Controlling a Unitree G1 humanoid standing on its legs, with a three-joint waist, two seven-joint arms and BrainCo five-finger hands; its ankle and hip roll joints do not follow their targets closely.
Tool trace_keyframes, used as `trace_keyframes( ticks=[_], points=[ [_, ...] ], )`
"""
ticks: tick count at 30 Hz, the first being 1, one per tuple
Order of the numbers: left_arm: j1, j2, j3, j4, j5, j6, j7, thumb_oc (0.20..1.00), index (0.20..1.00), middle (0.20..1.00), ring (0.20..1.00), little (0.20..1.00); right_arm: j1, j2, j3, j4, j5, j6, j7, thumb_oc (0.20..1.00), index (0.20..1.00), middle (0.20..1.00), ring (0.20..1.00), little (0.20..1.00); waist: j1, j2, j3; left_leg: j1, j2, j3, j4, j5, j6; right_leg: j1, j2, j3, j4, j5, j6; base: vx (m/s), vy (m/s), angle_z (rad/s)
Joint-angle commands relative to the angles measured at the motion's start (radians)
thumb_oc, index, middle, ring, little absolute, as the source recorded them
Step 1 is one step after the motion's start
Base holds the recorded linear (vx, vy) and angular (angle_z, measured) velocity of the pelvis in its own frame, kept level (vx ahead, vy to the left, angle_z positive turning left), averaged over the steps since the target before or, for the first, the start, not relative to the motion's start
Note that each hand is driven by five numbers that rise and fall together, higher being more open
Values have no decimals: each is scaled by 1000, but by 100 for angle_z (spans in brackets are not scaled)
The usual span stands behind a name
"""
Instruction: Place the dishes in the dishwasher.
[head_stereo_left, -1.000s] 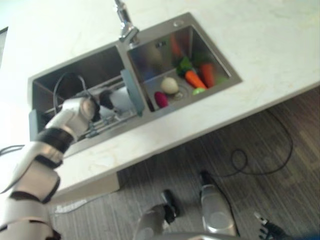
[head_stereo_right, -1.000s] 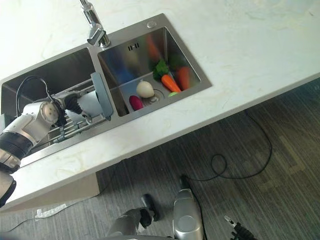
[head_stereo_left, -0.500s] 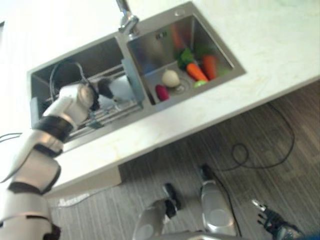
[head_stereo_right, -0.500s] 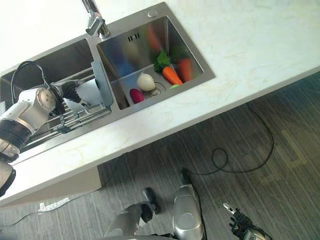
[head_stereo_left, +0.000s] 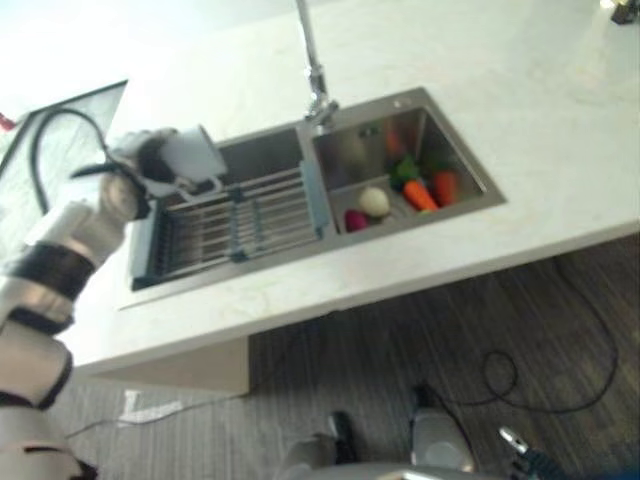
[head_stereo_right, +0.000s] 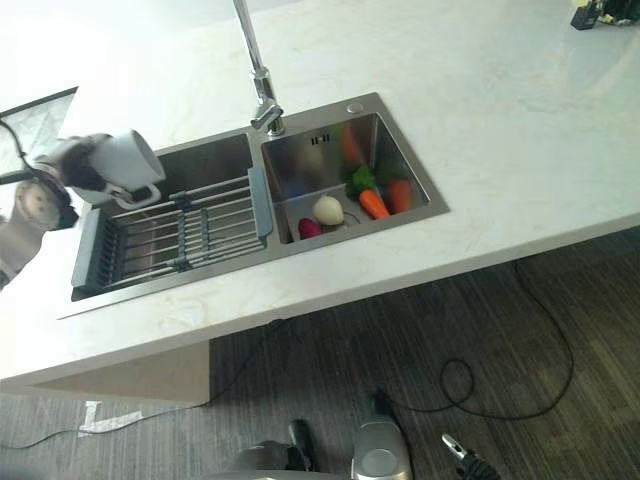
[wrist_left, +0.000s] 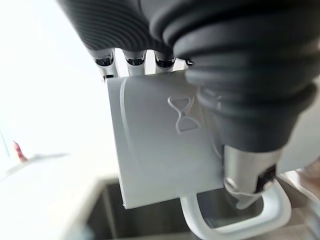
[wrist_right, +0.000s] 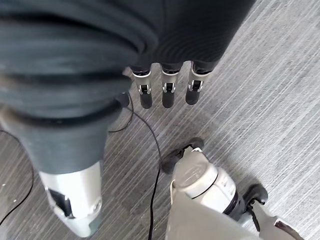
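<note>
A white mug (head_stereo_right: 132, 165) with a loop handle hangs in the air over the left end of the sink rack (head_stereo_right: 190, 236). My left hand (head_stereo_right: 72, 162) is shut on the mug, fingers along one side and thumb (wrist_left: 246, 172) across the other, above the handle (wrist_left: 235, 227). In the left wrist view the mug (wrist_left: 160, 145) lies on its side with its handle hanging toward the sink below. My right hand (wrist_right: 168, 95) hangs low over the grey floor, fingers straight, holding nothing.
The steel double sink (head_stereo_right: 400, 150) is set in a pale stone counter (head_stereo_right: 520, 130). Its right basin holds a carrot (head_stereo_right: 372, 204), a white onion (head_stereo_right: 328, 210) and other vegetables. A tall faucet (head_stereo_right: 258, 70) rises behind the divider. A dark-edged grey area lies at the counter's left.
The view has shifted. My left hand has lifted the white mug off the rack and carried it up and to the left, still over the sink.
</note>
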Motion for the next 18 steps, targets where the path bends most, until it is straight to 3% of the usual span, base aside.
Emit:
trace_keyframes(
  ticks=[1,2,6,8,11,14,18],
  points=[
    [-13,75,137,16,-81,-56,187,200,200,200,200,200,53,9,-13,-8,15,-29,-15,1000,1000,1000,1000,1000,-20,10,-31,-21,13,-49,109,-123,-36,4,-39,5,52,-80,76,46,-14,20],
    [12,85,177,0,-95,-90,218,200,200,200,200,200,58,17,-20,7,11,-34,-10,1000,1000,1000,1000,1000,-10,8,-40,-12,15,-53,109,-125,-36,16,-39,-2,52,-87,73,50,-28,17],
    [138,98,331,-130,-92,-130,281,200,200,200,200,200,66,47,-30,29,-43,-28,16,1000,1000,1000,1000,1000,29,-6,-65,17,21,-72,109,-132,-33,59,-36,-27,52,-111,60,25,-87,20],
    [271,69,464,-250,-65,-113,324,200,200,200,200,200,66,73,-11,24,-65,-28,15,1000,1000,1000,1000,1000,52,-18,-77,33,25,-91,109,-135,-32,84,-28,-40,52,-127,48,17,-166,50],
    [490,-14,672,-400,-26,-101,431,200,200,200,200,200,56,108,26,21,-96,8,10,1000,1000,1000,1000,1000,104,-33,-97,46,31,-130,109,-138,-34,117,-12,-63,52,-155,27,25,-200,42],
    [683,-95,842,-481,-91,-165,511,200,200,200,200,200,37,117,66,29,-151,31,7,1000,1000,1000,1000,1000,152,-35,-112,45,37,-175,109,-134,-44,140,-2,-96,52,-177,10,-11,-148,44],
    [812,-214,922,-542,-157,-264,546,200,200,200,200,200,15,136,128,44,-246,55,27,1000,1000,1000,1000,1000,191,-28,-116,35,46,-213,109,-121,-63,155,2,-136,52,-196,-8,-24,-99,35]
  ],
)
